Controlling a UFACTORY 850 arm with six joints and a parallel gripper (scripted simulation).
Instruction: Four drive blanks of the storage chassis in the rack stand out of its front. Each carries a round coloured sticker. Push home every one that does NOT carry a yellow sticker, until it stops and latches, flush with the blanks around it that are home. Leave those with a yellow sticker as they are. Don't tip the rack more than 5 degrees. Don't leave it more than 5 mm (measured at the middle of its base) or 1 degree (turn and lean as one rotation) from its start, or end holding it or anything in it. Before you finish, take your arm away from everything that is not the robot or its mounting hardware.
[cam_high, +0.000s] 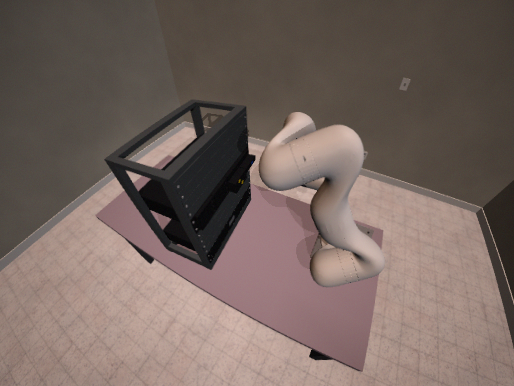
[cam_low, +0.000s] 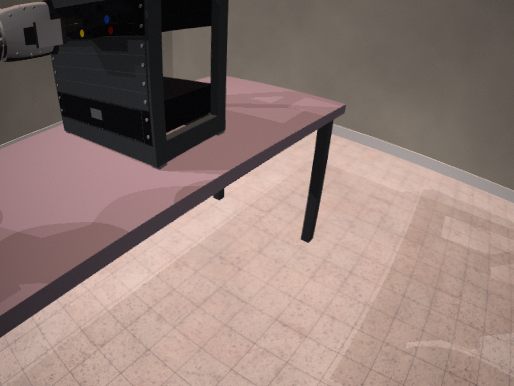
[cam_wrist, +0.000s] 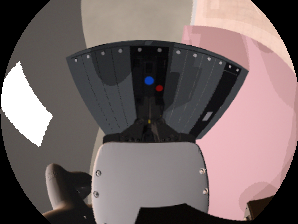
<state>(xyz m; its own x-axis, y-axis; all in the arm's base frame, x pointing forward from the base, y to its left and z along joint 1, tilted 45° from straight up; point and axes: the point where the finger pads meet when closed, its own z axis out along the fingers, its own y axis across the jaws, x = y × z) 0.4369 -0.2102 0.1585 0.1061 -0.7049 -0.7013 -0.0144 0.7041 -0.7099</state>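
Note:
The black rack (cam_high: 190, 175) stands on the pink table, its front facing my arm (cam_high: 325, 185). In the exterior view the chassis front shows a blue sticker (cam_low: 106, 19), a red sticker (cam_low: 110, 30) and a yellow sticker (cam_low: 82, 33). The wrist view shows the rack front (cam_wrist: 153, 90) with the blue sticker (cam_wrist: 149, 80) and the red sticker (cam_wrist: 160, 87) side by side. My gripper (cam_wrist: 149, 103) is shut and empty. It points at the chassis a little short of its front, below the blue and red stickers. How far each blank stands out is too small to tell.
The rack holds a lower unit with a small grey label (cam_low: 96, 114) and several blank panels. The table edge (cam_low: 200, 185) runs close to the rack's right foot. My arm's base (cam_high: 345, 265) sits on the table opposite the rack front.

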